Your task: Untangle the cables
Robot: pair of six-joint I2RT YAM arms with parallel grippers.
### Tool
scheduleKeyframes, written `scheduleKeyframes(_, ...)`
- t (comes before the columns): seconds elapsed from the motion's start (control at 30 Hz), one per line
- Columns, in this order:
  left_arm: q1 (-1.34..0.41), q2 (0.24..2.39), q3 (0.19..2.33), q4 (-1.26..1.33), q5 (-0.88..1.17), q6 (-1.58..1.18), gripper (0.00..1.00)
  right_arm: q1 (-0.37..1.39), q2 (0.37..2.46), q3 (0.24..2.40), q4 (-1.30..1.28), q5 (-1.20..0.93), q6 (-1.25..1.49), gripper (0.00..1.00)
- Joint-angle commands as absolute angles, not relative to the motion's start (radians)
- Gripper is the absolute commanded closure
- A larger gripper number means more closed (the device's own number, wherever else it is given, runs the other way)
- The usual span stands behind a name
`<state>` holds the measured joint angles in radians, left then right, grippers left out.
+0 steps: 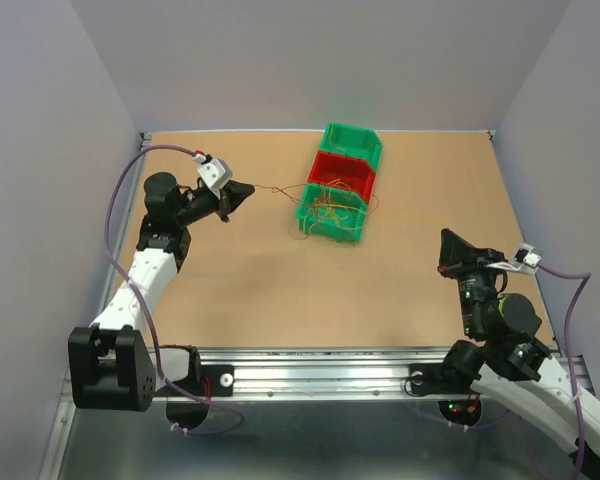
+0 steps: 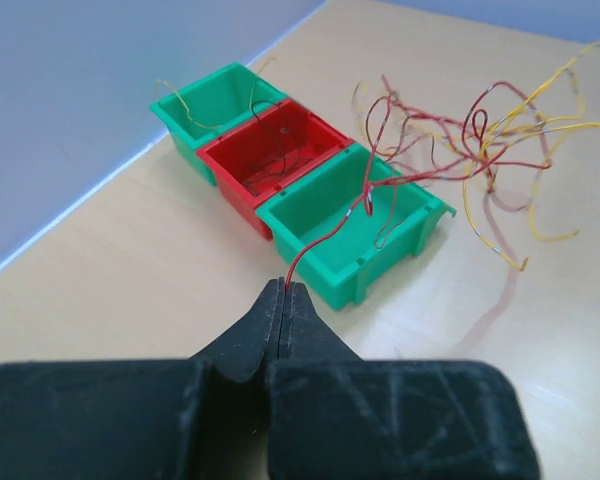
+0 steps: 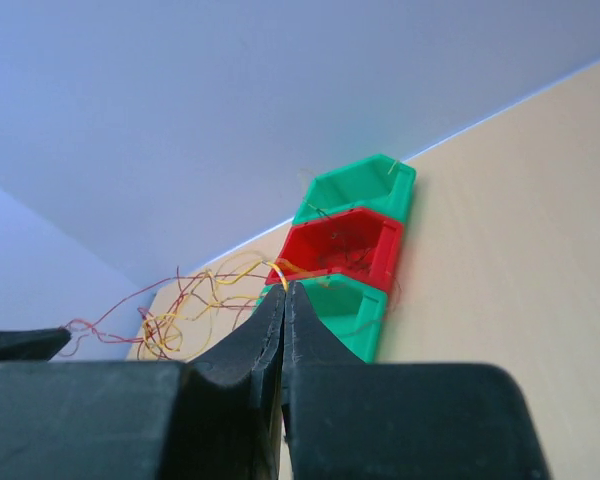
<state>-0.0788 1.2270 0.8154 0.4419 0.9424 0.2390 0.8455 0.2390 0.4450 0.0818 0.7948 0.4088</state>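
A tangle of thin red, orange and yellow cables (image 1: 334, 204) hangs over the near green bin (image 1: 330, 222). My left gripper (image 1: 244, 191) is shut on a red cable (image 1: 278, 190) that runs taut from its tips to the tangle. In the left wrist view the red cable (image 2: 320, 235) leaves the closed tips (image 2: 283, 288) toward the tangle (image 2: 480, 135). My right gripper (image 1: 446, 240) is shut on a yellow cable (image 3: 270, 268) at its tips (image 3: 285, 290); this cable leads into the tangle (image 3: 185, 305).
Three joined bins stand mid-table: a far green bin (image 1: 354, 143), a red bin (image 1: 342, 170) and the near green one. A few strands lie in the red bin (image 2: 275, 150) and the far green bin (image 2: 215, 105). Walls enclose the table on the left, back and right.
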Motion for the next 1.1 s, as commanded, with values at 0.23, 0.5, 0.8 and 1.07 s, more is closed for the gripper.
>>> scheduleKeyframes(0.23,0.127,0.858,0.712,0.621,0.648,0.043,1.00,0.842,0.150,0.443,0.052,1.031,0.410,1.00)
scheduleKeyframes(0.5,0.386,0.864,0.851,0.557,0.624,-0.074,1.00,0.842,0.114,0.449,0.048,1.134,0.411,0.99)
scheduleKeyframes(0.8,0.511,0.903,0.896,0.573,0.759,-0.173,1.00,0.844,0.180,0.449,0.052,1.141,0.413,0.99)
scheduleKeyframes(1.07,0.491,0.954,0.818,0.684,0.890,-0.233,1.00,0.844,0.518,0.630,0.064,1.088,0.327,0.99)
